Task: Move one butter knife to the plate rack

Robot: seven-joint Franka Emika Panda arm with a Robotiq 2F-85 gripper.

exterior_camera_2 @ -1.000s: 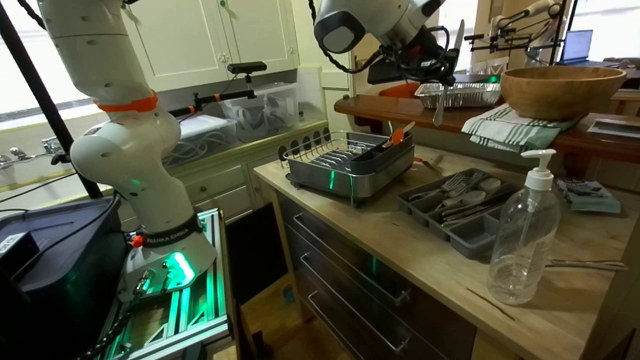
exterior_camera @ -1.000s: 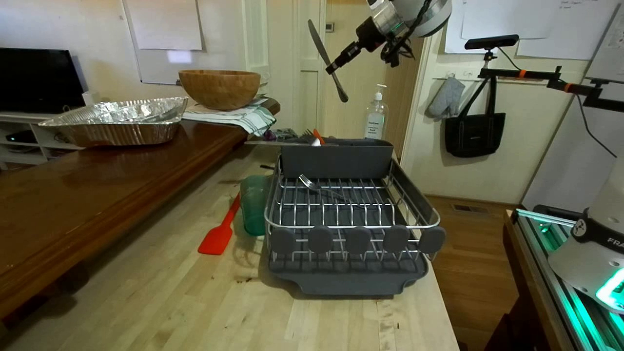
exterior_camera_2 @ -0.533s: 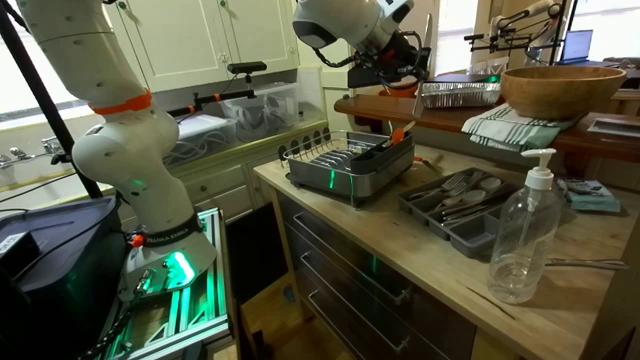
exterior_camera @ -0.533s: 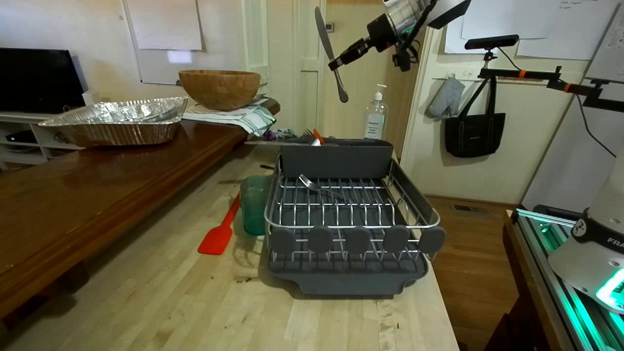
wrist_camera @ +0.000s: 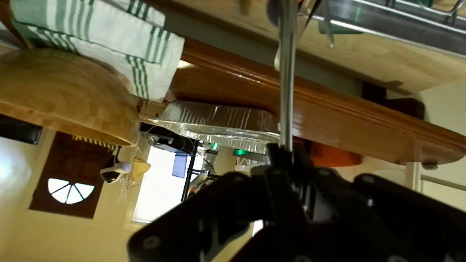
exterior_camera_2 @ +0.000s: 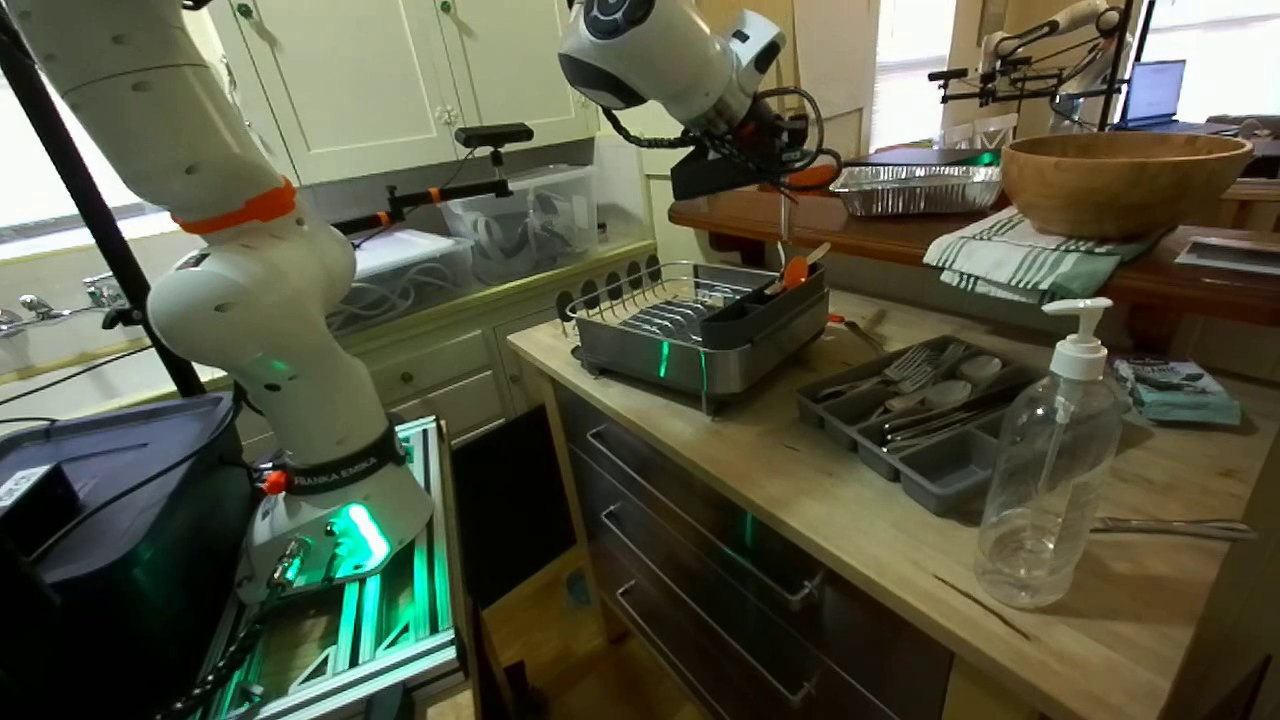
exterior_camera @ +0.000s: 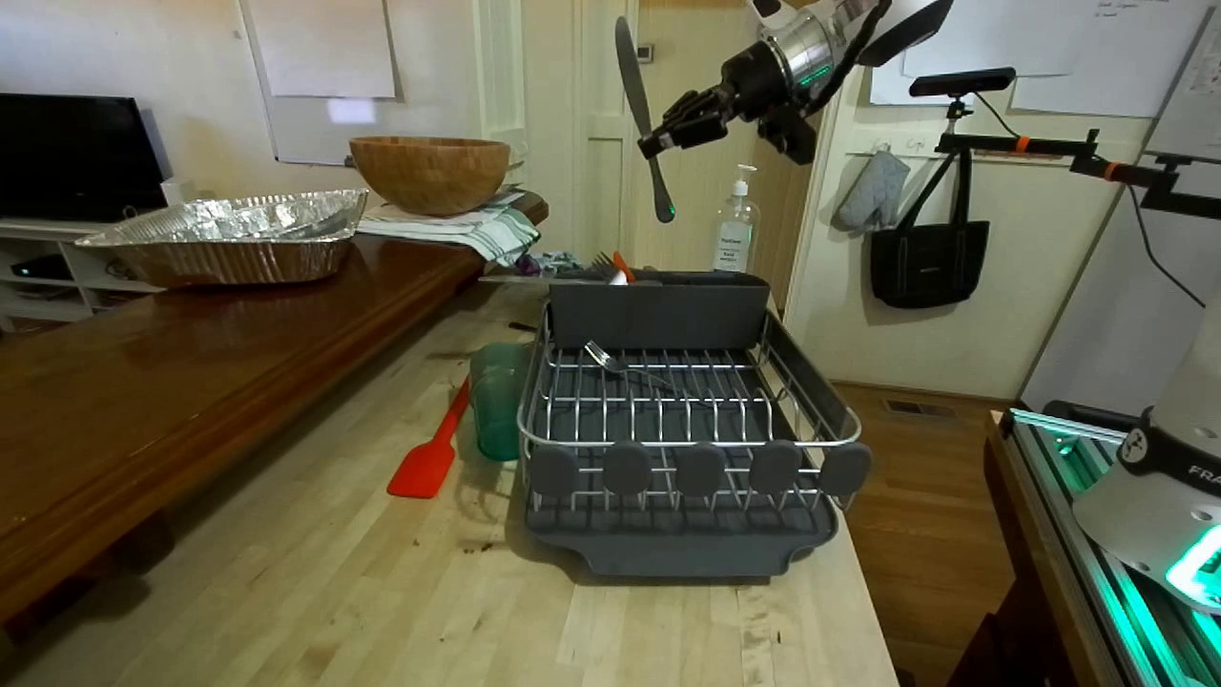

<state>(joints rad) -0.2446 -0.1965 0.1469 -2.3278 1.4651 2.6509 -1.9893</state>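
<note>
One claw (exterior_camera: 651,145) clamped on a tilted knife (exterior_camera: 633,81), hiding its middle; the wrist view cuts the knife off at top. Knife hangs higher than the rack (exterior_camera: 701,468), apart; whether above its far end or beyond, undetermined.

Exterior views: medium light, mostly sharp. In an exterior view, white window (exterior_camera_2: 28,150) at left edge is blown out; black plastic bin (exterior_camera_2: 120,570) loses detail in shadow. Green light panel (exterior_camera_2: 363,538) on white robot base (exterior_camera_2: 310,505) flares; green streaks on dark grey wire-grid plate rack (exterior_camera_2: 635,352). In an exterior view, glare patch on white wall board (exterior_camera: 429,124), sparkle on crinkled silver foil tray (exterior_camera: 243,262), soft shadow under the rack's front on pale wooden countertop (exterior_camera: 410,592); slim metal butter knife (exterior_camera: 632,81) reads dark. Wrist view: black two-finger gripper (wrist_camera: 288,155) is out of focus, tall window (wrist_camera: 151,194) overexposed, sheen on red-brown wooden counter (wrist_camera: 335,114).
</note>
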